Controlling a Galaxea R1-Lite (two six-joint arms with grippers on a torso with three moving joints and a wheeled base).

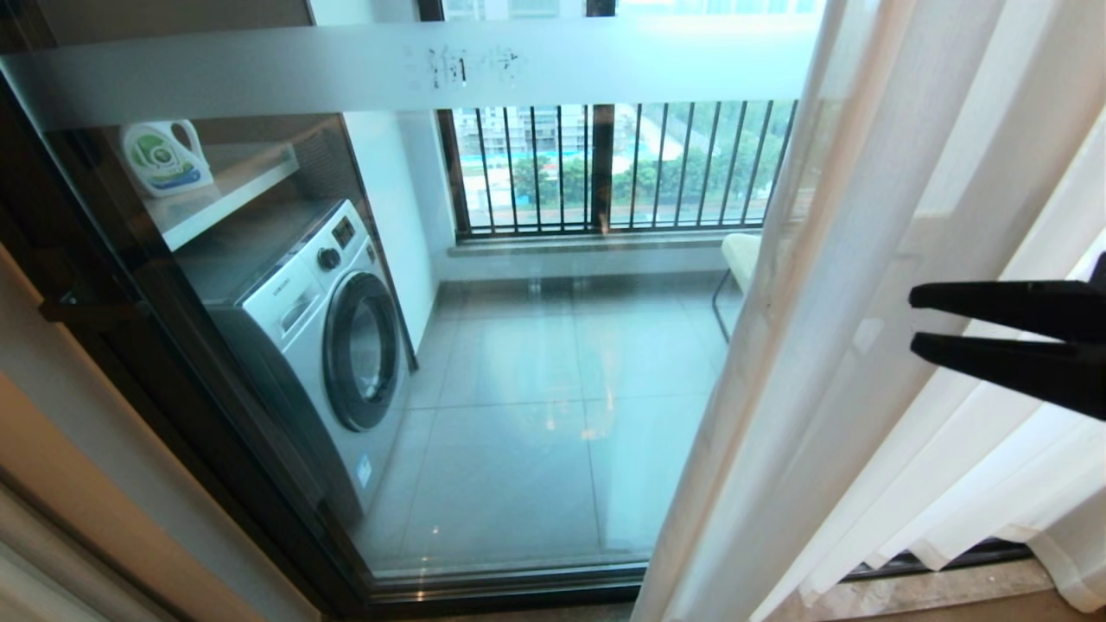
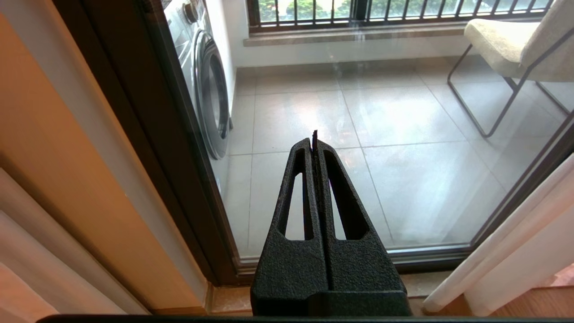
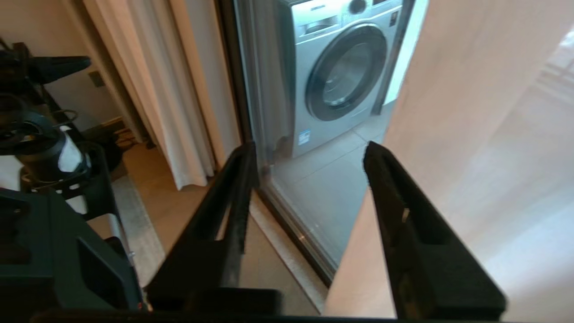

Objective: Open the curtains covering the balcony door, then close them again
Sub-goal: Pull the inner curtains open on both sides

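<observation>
Head view: the door (image 1: 536,345) fills the left and middle, its glass bare, a frosted band (image 1: 415,73) across the top. Behind it stand a washer (image 1: 333,337), a detergent jug (image 1: 164,157) on a shelf, and a railing (image 1: 622,164). The curtain (image 1: 829,345) hangs bunched over the right part of the door. The right gripper (image 1: 914,318) reaches in from the right edge, fingers parted, in front of the curtain folds.

Left wrist view: the left gripper (image 2: 315,139) has its fingers pressed together, empty, pointing at the door's lower glass. A chair (image 2: 511,45) stands beyond the glass.

Right wrist view: the right gripper's fingers (image 3: 394,197) stand apart, one finger against the curtain's edge, nothing clamped between them.
</observation>
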